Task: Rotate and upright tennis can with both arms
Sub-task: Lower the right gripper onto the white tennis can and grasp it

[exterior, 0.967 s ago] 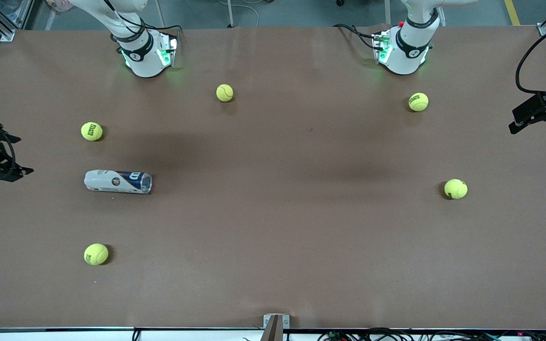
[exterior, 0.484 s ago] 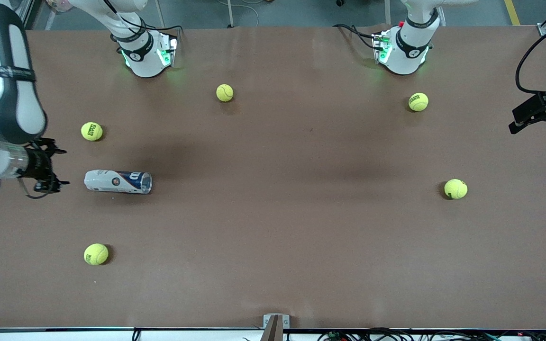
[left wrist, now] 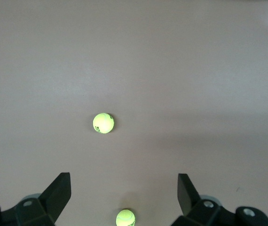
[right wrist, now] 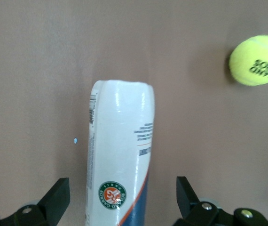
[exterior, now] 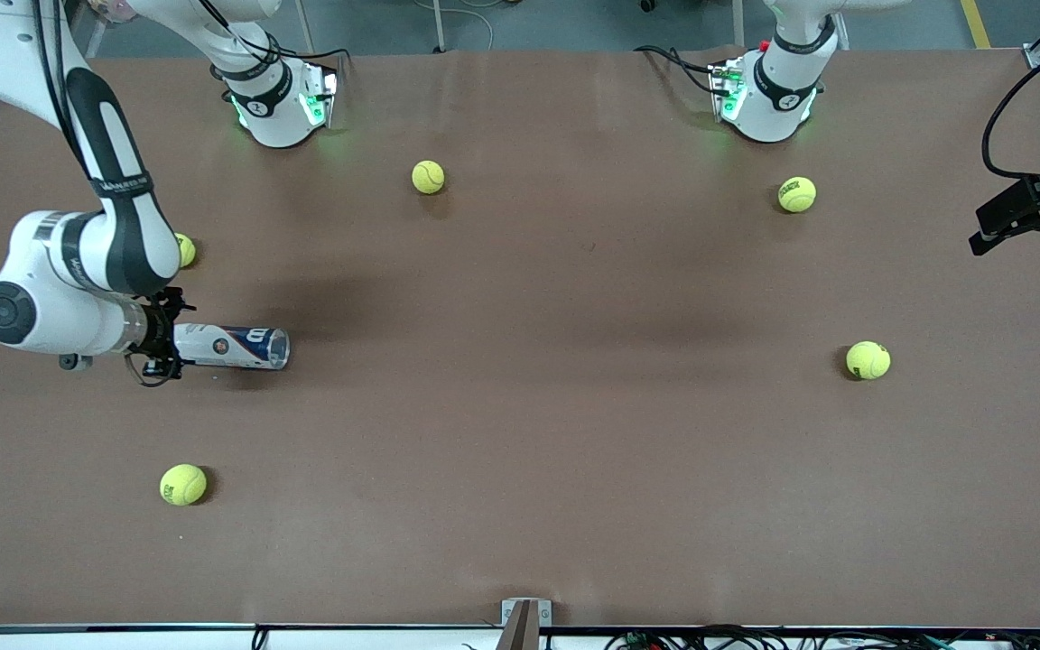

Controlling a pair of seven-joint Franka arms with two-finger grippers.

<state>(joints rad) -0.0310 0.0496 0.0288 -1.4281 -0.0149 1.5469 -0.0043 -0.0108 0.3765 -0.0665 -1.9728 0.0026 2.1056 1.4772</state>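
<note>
The tennis can (exterior: 233,346) lies on its side on the table (exterior: 520,433), toward the right arm's end. The right gripper (exterior: 162,341) is at the can's white end, fingers spread wide still above the can; they seem not to touch it, though the right wrist view leaves this unsure. One tennis ball (exterior: 182,484) lies nearer the front camera than the can. The left gripper (exterior: 1016,219), fingers apart, waits over the table's edge, well apart from the can.
</note>
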